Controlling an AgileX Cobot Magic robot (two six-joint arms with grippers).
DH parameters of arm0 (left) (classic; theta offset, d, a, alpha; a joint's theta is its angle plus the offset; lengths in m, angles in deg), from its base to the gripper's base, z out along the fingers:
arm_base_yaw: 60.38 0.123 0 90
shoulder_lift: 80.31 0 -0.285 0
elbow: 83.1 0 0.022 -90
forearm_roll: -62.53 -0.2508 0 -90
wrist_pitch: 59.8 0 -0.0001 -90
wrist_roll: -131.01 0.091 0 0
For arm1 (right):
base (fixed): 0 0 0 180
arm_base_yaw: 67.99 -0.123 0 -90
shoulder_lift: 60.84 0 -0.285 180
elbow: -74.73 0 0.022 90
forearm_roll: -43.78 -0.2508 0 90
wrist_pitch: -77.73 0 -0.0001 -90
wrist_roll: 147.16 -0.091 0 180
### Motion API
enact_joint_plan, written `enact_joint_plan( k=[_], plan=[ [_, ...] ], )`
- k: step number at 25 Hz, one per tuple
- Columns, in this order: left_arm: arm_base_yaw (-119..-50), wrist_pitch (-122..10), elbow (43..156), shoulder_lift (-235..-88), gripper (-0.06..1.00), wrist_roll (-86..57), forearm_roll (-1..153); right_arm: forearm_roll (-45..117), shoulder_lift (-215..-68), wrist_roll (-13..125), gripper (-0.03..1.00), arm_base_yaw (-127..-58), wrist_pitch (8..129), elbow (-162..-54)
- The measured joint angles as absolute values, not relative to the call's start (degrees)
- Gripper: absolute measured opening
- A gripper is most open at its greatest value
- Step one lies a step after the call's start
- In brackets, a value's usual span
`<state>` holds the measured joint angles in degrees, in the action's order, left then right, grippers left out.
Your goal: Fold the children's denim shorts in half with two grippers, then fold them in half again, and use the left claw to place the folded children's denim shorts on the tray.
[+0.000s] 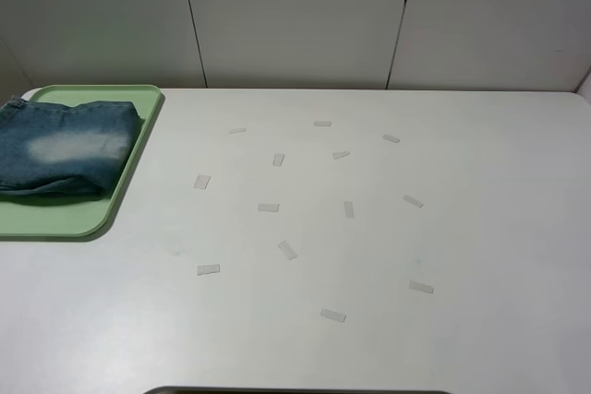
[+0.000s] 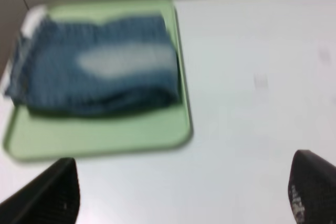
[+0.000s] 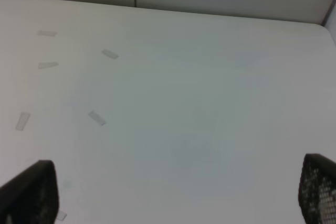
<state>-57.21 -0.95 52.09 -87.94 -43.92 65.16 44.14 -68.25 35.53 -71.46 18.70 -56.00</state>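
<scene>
The children's denim shorts (image 1: 65, 147) lie folded into a thick blue bundle with a pale bleached patch on the pale green tray (image 1: 88, 214) at the table's far left. The left wrist view shows the same shorts (image 2: 100, 77) on the tray (image 2: 105, 132), blurred. My left gripper (image 2: 184, 195) is open and empty, its two black fingertips (image 2: 50, 195) wide apart, pulled back from the tray over bare table. My right gripper (image 3: 173, 195) is open and empty over the table's right side. Neither arm shows in the exterior high view.
Several small pale tape strips (image 1: 287, 249) are stuck across the middle of the white table (image 1: 480, 228). A grey panelled wall (image 1: 295, 16) runs behind the table. The table's front edge is at the bottom of the exterior view.
</scene>
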Motion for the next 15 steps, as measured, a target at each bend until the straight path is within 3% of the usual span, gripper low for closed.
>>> enact_joint_plan(
  k=[5, 15],
  plan=[
    [-57.27, 7.10, 51.91, -87.94, 0.79, -46.33, 64.53, 44.14, -68.25, 35.53, 0.69, -71.46, 18.70, -56.00],
    [-57.27, 5.84, 49.76, -87.93, 0.79, -48.41, 61.63, 44.14, -68.25, 35.53, 0.69, -71.46, 18.70, -56.00]
  ],
)
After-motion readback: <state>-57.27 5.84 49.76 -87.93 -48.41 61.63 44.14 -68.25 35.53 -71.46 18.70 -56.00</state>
